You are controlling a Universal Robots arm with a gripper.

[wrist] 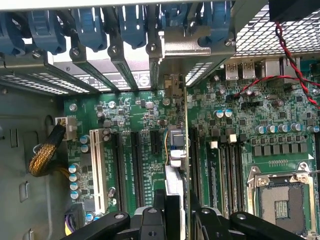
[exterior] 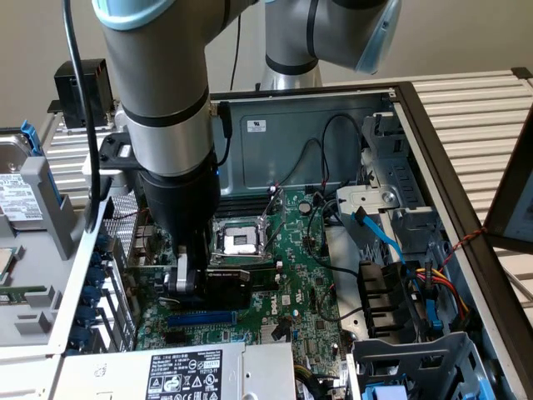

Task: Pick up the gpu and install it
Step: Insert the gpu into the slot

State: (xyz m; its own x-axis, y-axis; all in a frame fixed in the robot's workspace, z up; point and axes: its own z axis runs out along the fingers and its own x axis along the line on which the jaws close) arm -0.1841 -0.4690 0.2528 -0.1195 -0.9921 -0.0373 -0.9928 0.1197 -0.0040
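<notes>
Exterior view: the arm reaches down into an open case [exterior: 291, 125], and its claw [exterior: 193, 283] pinches the gpu [exterior: 226, 287] partway along its length. The card's black shroud stands on edge just over the motherboard [exterior: 308, 283], between the socket [exterior: 237, 240] and a blue slot [exterior: 200, 317]. Wrist view: the claw [wrist: 176, 210] has a finger on each side of the gpu [wrist: 176, 145], which shows edge-on as a thin upright strip running from the claw towards the rear slot openings under the blue latches [wrist: 90, 25]. It lies among the black slots of the motherboard [wrist: 135, 150], with a white slot [wrist: 97, 170] well to one side and the socket [wrist: 280, 192] to the other. Whether the card's edge is seated in a slot I cannot tell
</notes>
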